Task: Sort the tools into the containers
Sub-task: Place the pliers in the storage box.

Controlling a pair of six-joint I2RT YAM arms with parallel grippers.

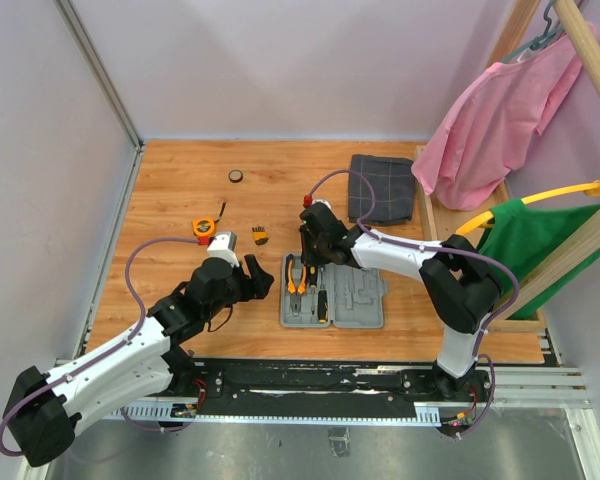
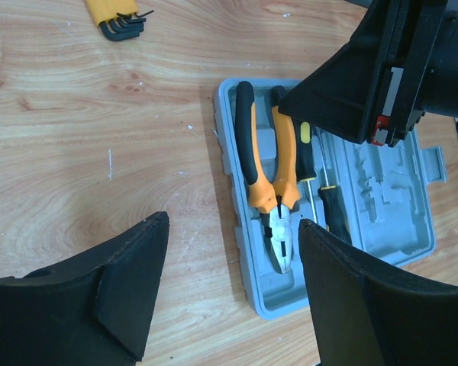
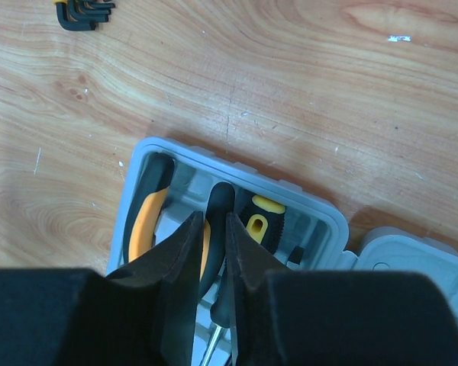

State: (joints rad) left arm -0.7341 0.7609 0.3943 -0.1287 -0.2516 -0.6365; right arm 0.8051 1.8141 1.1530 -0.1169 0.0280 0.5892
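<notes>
The grey tool case (image 1: 365,300) lies open in front of the arms. Orange-and-black pliers (image 1: 296,278) and a yellow-and-black screwdriver (image 2: 305,152) lie in its left part, with a thin black screwdriver (image 2: 333,213) beside them. My right gripper (image 1: 311,256) hovers over the case's far end, jaws almost together, holding nothing; the pliers' handle (image 3: 217,200) shows below its tips (image 3: 213,217). My left gripper (image 2: 233,221) is open and empty, well above the wood just left of the case's far half. An orange tape measure (image 1: 204,227) and a set of hex keys (image 1: 260,236) lie on the table.
A small round object (image 1: 236,176) and a thin black bit (image 1: 222,211) lie farther back. A dark checked folded cloth (image 1: 382,187) sits at back right, beside a wooden rack with a pink garment (image 1: 490,120) and a green one (image 1: 530,240).
</notes>
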